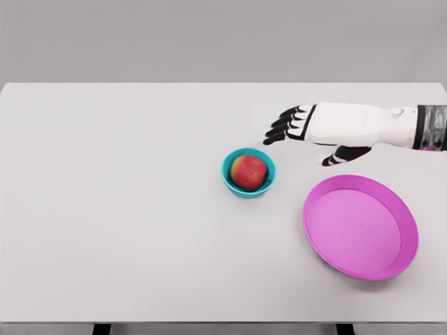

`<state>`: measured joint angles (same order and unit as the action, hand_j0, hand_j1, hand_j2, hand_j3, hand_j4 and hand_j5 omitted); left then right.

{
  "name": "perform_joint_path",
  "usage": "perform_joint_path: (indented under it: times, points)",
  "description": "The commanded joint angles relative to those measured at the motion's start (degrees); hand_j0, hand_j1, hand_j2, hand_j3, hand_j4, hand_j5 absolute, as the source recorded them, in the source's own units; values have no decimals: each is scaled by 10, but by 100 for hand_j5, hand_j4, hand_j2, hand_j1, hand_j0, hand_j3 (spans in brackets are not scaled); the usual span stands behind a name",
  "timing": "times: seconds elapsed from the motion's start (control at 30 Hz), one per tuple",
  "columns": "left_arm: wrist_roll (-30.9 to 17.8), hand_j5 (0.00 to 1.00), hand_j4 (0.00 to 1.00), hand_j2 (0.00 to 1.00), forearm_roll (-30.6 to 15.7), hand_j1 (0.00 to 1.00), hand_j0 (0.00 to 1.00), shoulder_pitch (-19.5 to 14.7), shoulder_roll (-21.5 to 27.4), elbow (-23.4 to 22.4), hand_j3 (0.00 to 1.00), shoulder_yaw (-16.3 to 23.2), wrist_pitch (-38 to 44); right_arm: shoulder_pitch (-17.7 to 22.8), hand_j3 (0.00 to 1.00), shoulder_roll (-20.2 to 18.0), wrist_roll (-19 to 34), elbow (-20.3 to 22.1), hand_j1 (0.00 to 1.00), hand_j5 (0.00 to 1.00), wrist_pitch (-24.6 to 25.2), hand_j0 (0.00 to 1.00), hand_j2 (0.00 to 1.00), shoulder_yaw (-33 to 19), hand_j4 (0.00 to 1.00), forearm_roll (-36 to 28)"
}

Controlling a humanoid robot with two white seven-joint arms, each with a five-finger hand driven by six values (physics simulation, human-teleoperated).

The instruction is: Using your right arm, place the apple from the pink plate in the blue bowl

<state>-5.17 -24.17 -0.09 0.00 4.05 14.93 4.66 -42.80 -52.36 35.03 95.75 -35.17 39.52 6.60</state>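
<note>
1. Head view: a round red-and-yellow apple [248, 172] sits inside a small teal-blue bowl [228, 174] near the middle of a wide, pale grey table [112, 209]. The fruit fills most of the bowl's opening, and the bowl's rim shows all the way around it.

2. Head view: the robot's right hand [328, 127], white-shelled with black fingertips, reaches in from the right edge on a white forearm with a dark banded wrist section. The hand hangs above the table, to the right of the bowl and farther away than it, and is apart from both bowl and apple.

3. Head view: the right hand's fingers [283, 123] are extended and loosely spread, pointing left, and they hold nothing. The thumb [342, 155] angles down toward the near side, also free of any object.

4. Head view: a shallow, round pink plate [405, 209] lies on the near right part of the table, to the right of the bowl and nearer than the hand. Its inner surface shows plain pink. Plate and bowl stand close together but do not touch.

5. Head view: a plain grey wall [209, 35] rises behind the table's far edge, and two dark table supports [102, 329] show beneath its near edge.
</note>
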Motion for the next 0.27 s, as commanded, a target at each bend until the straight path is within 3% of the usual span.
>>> perform_joint_path:
  times: [0.0, 0.23]
  points:
    - [0, 100, 100, 100, -1, 100, 100, 0, 0, 0, 100, 0, 0, 1, 100, -45, 0, 13, 100, 100, 2, 100, 100, -8, 100, -12]
    - [1, 100, 100, 100, 0, 100, 100, -5, 0, 1, 100, -1, -4, 51, 100, -75, 0, 13, 100, 100, 2, 100, 100, -32, 100, -12]
